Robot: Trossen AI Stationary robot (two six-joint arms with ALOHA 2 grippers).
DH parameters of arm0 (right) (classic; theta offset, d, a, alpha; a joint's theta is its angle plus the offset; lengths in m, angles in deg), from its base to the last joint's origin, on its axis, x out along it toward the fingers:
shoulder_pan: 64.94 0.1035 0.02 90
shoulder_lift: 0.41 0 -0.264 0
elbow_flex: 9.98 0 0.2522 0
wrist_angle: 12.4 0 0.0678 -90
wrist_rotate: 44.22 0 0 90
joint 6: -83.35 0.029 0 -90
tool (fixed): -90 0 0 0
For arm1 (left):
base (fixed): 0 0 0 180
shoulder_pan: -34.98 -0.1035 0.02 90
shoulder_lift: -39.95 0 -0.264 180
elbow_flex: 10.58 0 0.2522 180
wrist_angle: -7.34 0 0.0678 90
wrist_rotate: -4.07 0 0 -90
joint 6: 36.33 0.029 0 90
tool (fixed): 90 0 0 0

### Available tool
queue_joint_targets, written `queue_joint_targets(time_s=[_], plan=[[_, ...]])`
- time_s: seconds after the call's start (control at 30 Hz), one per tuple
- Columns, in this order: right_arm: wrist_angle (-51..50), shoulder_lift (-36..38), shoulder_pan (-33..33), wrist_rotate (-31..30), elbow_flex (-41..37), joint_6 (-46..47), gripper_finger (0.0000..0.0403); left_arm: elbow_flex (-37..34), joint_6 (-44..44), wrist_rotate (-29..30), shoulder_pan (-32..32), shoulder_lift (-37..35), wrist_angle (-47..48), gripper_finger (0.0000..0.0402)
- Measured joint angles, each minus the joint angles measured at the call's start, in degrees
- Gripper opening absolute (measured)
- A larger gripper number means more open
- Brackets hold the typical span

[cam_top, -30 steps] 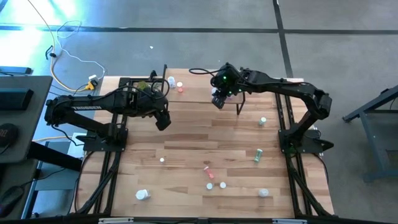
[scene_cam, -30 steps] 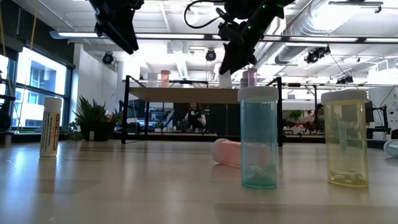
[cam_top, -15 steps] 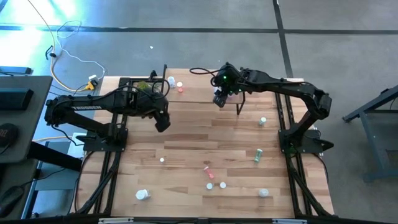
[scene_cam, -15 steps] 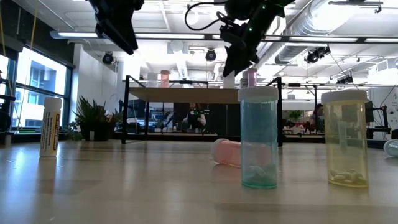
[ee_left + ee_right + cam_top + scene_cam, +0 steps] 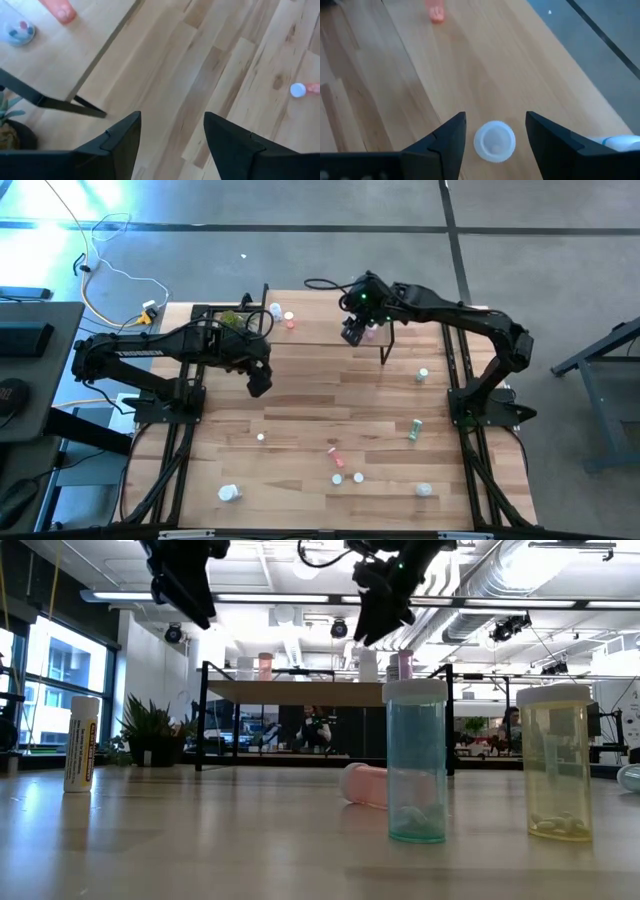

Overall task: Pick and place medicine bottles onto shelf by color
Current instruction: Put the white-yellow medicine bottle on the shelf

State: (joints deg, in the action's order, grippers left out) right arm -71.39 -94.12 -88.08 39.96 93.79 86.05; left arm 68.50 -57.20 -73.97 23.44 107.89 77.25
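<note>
The shelf (image 5: pixel 320 330) stands at the table's far side. On it, in the right wrist view, a white-capped medicine bottle (image 5: pixel 494 141) stands upright on its base. My right gripper (image 5: pixel 495 116) hangs open above it, a finger on each side and clear of it. The low view shows that bottle (image 5: pixel 368 665) beside a pink one (image 5: pixel 400 665), with my right gripper (image 5: pixel 378 620) above them. A pink bottle (image 5: pixel 290 321) and a white one (image 5: pixel 275 310) stand farther left on the shelf. My left gripper (image 5: pixel 258 383) hangs open over the bare table in front of the shelf.
Loose bottles lie scattered on the table's near half, among them a teal one (image 5: pixel 415 765), a yellow one (image 5: pixel 555 765) and a pink one on its side (image 5: pixel 365 785). A potted plant (image 5: pixel 230 318) stands at the shelf's left end. A shelf leg (image 5: pixel 75 102) is near my left gripper.
My right gripper has let go of the white bottle and risen off it. The bottle stays upright on the shelf, beside the pink one.
</note>
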Motion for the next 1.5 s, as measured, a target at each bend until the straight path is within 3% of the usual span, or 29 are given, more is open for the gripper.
queue_joint_targets(time_s=[0.3,0.47,0.67,0.83,0.97,1.23,1.5], plan=[[-1.3,0.0,0.0,-0.3,5.1,2.8,0.0197,0.0,0.1,-6.6,3.0,0.0,3.3,0.0238],[-2.9,0.0,-0.1,-4.1,8.6,2.5,0.0197,0.0,-0.1,-3.7,8.9,0.0,3.3,0.0231],[-5.8,0.0,-0.2,-6.2,13.6,0.5,0.0197,-0.4,-6.7,-2.6,13.9,0.0,3.3,0.0228],[-9.1,0.1,-0.9,-6.1,18.0,-1.5,0.0197,-5.7,-15.8,-2.7,18.8,0.0,1.5,0.0228],[-12.4,0.1,-1.6,-6.1,20.8,-1.6,0.0197,-9.1,-18.3,-1.1,24.8,0.0,-4.1,0.0228],[-14.6,0.1,-2.4,-6.1,21.7,-1.7,0.0197,-13.3,-23.0,4.9,35.4,0.0,-7.1,0.0227],[-16.1,0.1,-2.4,-6.1,21.7,-1.6,0.0197,-19.4,-27.0,5.8,39.2,0.0,-13.5,0.0227]])
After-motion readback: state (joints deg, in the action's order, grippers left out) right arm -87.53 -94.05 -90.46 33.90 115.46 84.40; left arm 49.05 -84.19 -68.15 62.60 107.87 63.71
